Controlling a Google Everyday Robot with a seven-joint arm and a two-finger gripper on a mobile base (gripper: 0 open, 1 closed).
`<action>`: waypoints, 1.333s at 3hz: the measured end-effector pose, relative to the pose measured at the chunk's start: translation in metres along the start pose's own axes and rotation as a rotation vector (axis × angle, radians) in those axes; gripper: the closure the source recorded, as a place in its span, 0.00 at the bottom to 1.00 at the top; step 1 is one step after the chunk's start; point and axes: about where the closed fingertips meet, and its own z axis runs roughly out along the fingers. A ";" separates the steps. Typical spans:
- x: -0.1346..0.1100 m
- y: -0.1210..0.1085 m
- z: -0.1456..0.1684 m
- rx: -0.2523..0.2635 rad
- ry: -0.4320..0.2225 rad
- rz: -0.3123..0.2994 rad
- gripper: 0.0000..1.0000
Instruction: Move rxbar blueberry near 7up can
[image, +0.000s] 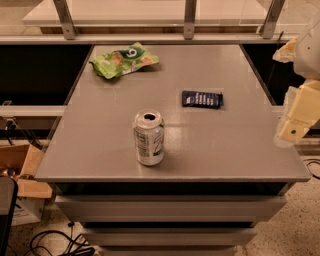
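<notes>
The rxbar blueberry (202, 99) is a flat dark navy wrapper with white lettering. It lies on the grey table (100, 150), right of centre. The 7up can (148, 137) stands upright near the table's front, left of and closer than the bar, about a can's height away from it. My gripper (293, 125) hangs at the right edge of the view, beside the table's right edge. It is well to the right of the bar, touches nothing and holds nothing that I can see.
A bright green chip bag (124, 60) lies at the table's back left. A railing with metal posts (189, 20) runs behind the table. A cardboard box (22, 175) and cables (55, 242) are on the floor at the left.
</notes>
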 end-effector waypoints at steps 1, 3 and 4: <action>0.000 0.000 0.000 0.000 0.000 0.000 0.00; -0.014 -0.016 0.013 -0.006 -0.026 -0.041 0.00; -0.032 -0.036 0.041 -0.028 -0.026 -0.108 0.00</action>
